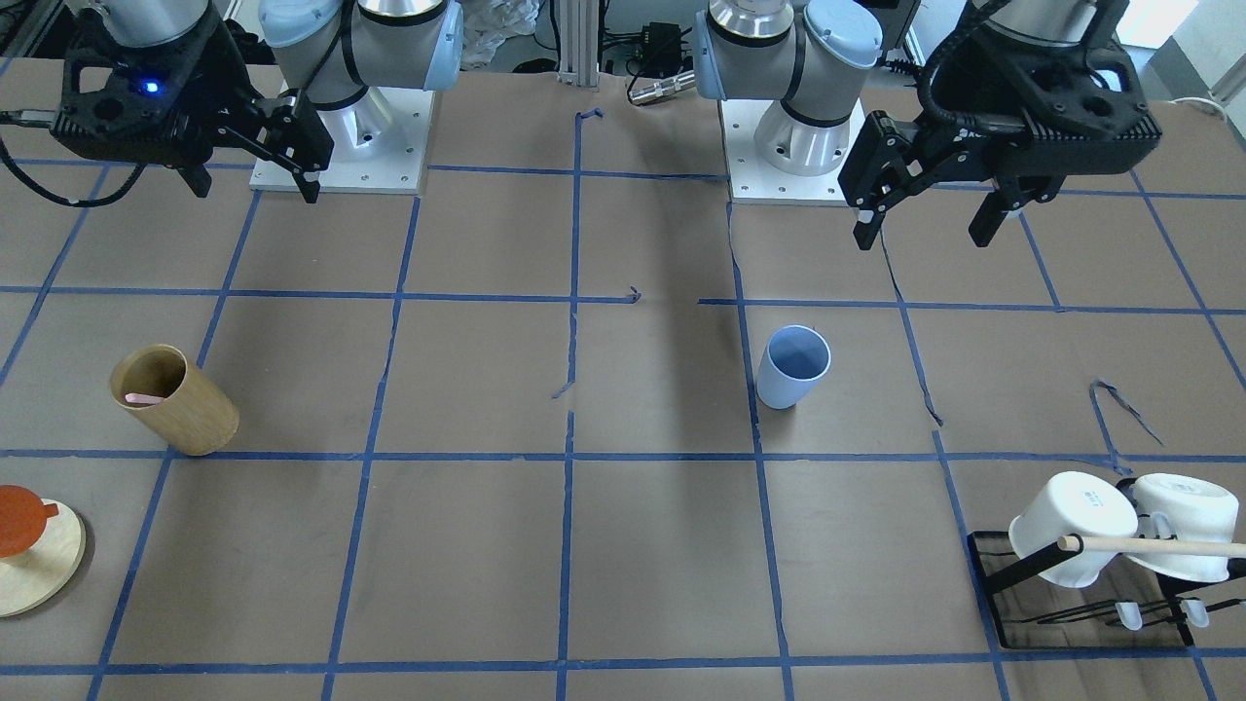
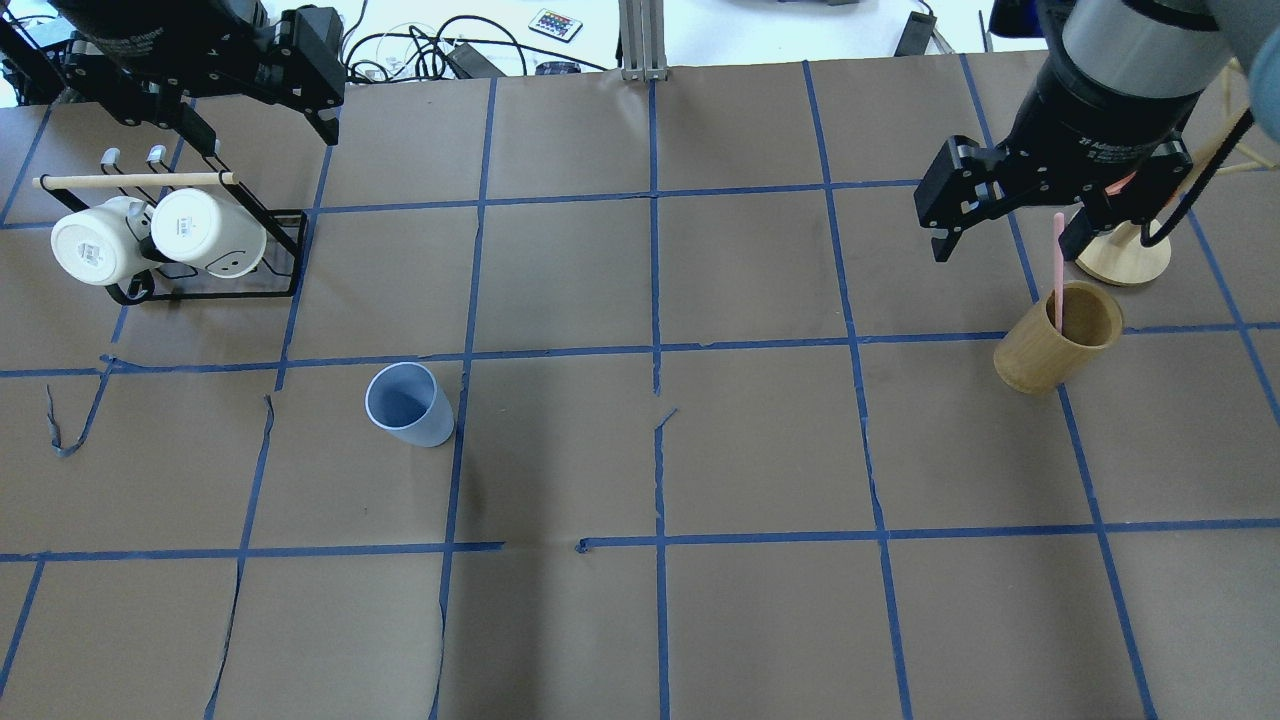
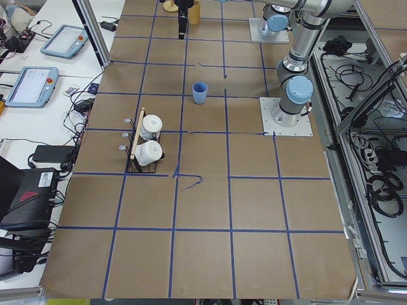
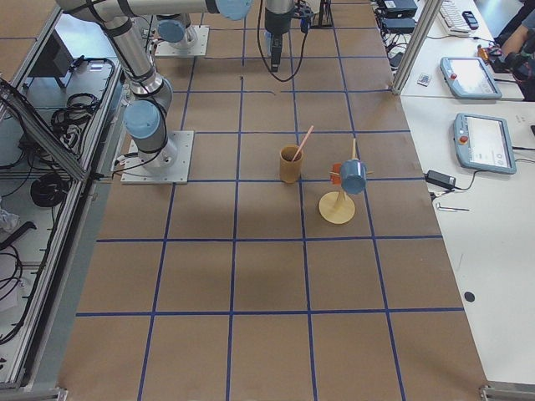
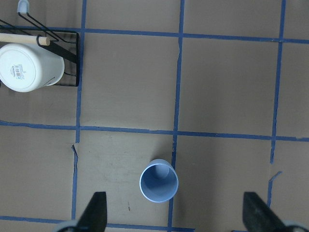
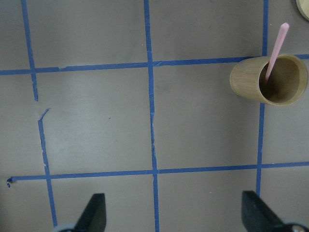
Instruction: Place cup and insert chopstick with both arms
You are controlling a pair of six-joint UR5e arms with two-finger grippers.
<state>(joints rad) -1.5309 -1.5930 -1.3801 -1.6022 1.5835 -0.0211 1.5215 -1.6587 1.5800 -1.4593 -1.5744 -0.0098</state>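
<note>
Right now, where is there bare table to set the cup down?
Bare: the centre squares between the cup and the wooden cylinder, and the row nearest the robot. Crowded: the mug rack corner on the left, and the cylinder with the round stand on the right.

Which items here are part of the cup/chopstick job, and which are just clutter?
Job: cup, chopstick, left gripper, right gripper (both open).
Clutter: wooden cylinder holding the chopstick, white mugs on rack, round wooden stand.

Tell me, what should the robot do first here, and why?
Probably lower the left gripper, open and empty, onto the cup, which stands upright and untouched almost beneath it. The chopstick leans in the wooden holder, near the open right gripper.
</note>
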